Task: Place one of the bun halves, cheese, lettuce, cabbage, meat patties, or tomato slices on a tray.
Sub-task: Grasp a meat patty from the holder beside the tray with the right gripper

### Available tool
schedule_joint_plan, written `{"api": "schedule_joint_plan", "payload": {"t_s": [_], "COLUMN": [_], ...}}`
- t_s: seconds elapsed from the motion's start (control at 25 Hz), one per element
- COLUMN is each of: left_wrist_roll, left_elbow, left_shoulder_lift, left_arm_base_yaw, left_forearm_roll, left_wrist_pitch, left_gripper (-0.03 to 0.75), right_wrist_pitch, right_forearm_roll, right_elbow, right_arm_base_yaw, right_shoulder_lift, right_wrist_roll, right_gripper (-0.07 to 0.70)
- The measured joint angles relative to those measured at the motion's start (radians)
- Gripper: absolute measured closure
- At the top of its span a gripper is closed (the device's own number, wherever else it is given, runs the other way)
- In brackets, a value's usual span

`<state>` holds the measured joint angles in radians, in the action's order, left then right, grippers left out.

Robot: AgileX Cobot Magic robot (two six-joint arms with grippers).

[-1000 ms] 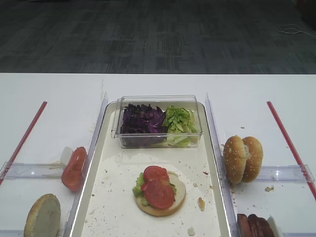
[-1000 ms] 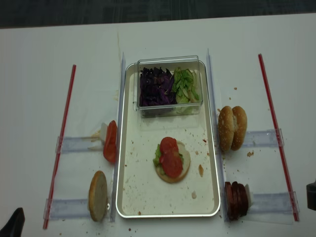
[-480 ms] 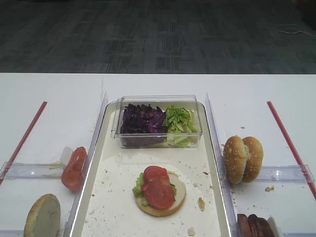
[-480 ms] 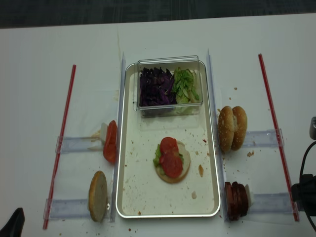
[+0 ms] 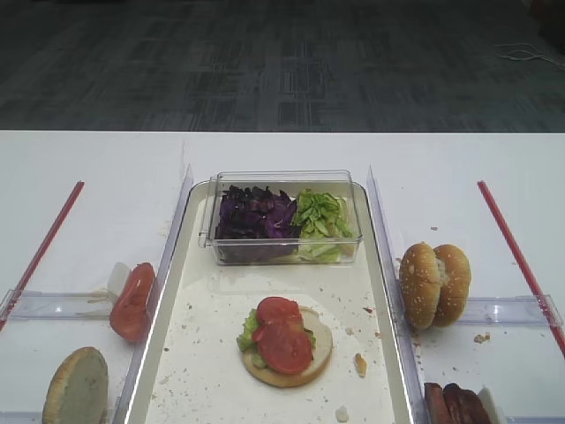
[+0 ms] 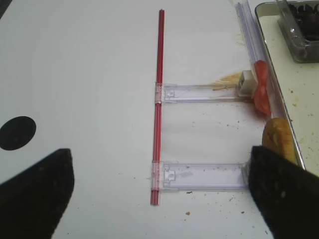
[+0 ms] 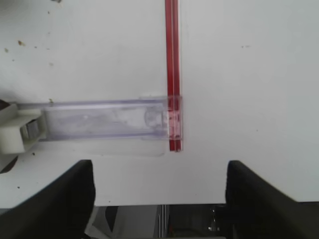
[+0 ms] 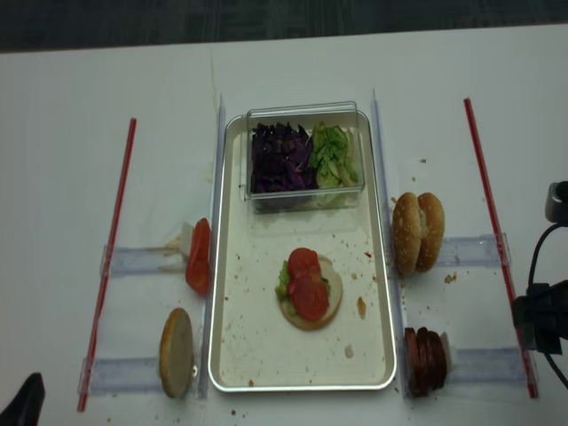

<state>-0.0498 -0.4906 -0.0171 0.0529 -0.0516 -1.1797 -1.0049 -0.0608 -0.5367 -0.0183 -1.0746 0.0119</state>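
Front high view: tray [image 5: 181, 291] holds a flat bun half topped with lettuce and tomato slices [image 5: 282, 333]; no arm shows.
Realsense overhead: right gripper [image 8: 543, 315] at right edge; meat patties [image 8: 425, 359] just to its left.
Right wrist: jaws spread wide, empty, over clear holder [image 7: 107, 119] and red strip [image 7: 172, 74].
Left wrist: left gripper [image 6: 159, 199] jaws wide apart, empty; tray edge ahead-right.
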Motion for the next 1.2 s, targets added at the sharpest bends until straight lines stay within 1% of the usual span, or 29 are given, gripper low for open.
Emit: {"api": "schedule_joint_plan", "payload": {"t_s": [0.16,0.28,0.44,0.6,0.72,0.88,1.12,1.2], "left_wrist_roll": [0.0,0.0,0.0,0.0,0.0,0.0,0.0,0.0], "left_elbow": [0.0,0.0,0.0,0.0,0.0,0.0,0.0,0.0], "left_shoulder_lift": [0.0,0.0,0.0,0.0,0.0,0.0,0.0,0.0], "left_arm_base_yaw": [0.0,0.0,0.0,0.0,0.0,0.0,0.0,0.0], "left_forearm_roll": [0.0,0.0,0.0,0.0,0.0,0.0,0.0,0.0], "left_wrist_pitch": [0.0,0.0,0.0,0.0,0.0,0.0,0.0,0.0], "left_gripper": [0.03,0.03,0.03,0.03,0.03,0.03,0.03,0.03], "right_wrist_pitch": [0.035,0.065,0.065,0.059,0.059,0.069,0.121,0.139], "right_forearm_roll": [-0.002,-0.006,-0.015,-0.048,-0.08,-0.089,-0.091,-0.091], "right_elbow": [-0.001,-0.001,-0.001,-0.001,-0.001,-0.001,-0.001,-0.005], "right_arm_base_yaw": [0.0,0.0,0.0,0.051,0.12,0.244,0.451,0.509], "right_shoulder_lift": [-0.064,-0.078,-0.078,-0.078,-0.078,-0.078,-0.078,-0.078], "right_wrist_roll": [0.0,0.0,0.0,0.002,-0.027,-0.12,-0.275,-0.322], "right_gripper": [0.055,0.055,0.055,0.055,0.055,0.055,0.055,0.055]}}
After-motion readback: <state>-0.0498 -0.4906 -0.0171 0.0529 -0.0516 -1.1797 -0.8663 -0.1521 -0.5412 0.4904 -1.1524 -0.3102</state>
